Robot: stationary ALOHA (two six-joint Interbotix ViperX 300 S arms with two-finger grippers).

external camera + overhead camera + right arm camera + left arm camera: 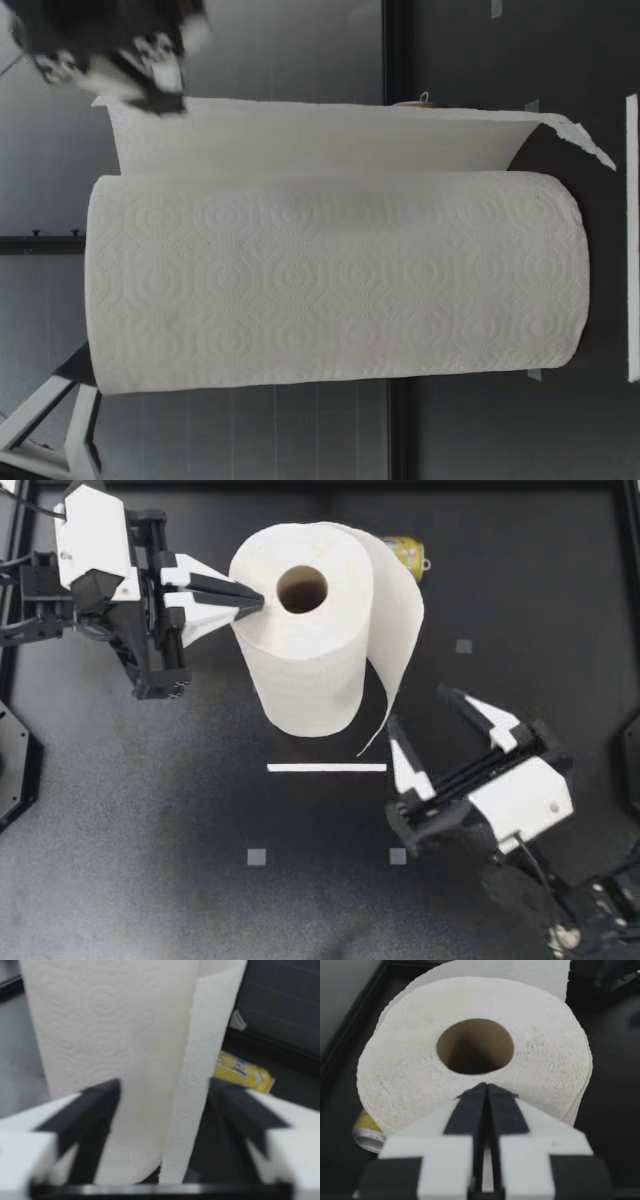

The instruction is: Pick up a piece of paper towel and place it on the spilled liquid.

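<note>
The paper towel roll (300,660) stands upright mid-table (150,810). My left gripper (255,602), fingers closed together on nothing, sits at its top rim beside the core hole, perhaps touching. The loose sheet (403,620) hangs free, its edge just ahead of my right gripper (420,710), spread wide.

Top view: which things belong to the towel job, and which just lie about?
Job: white paper towel roll, its loose hanging sheet, left pincer, right pincer.
Lying about: yellow metal can, white flat strip, small grey square markers.
</note>
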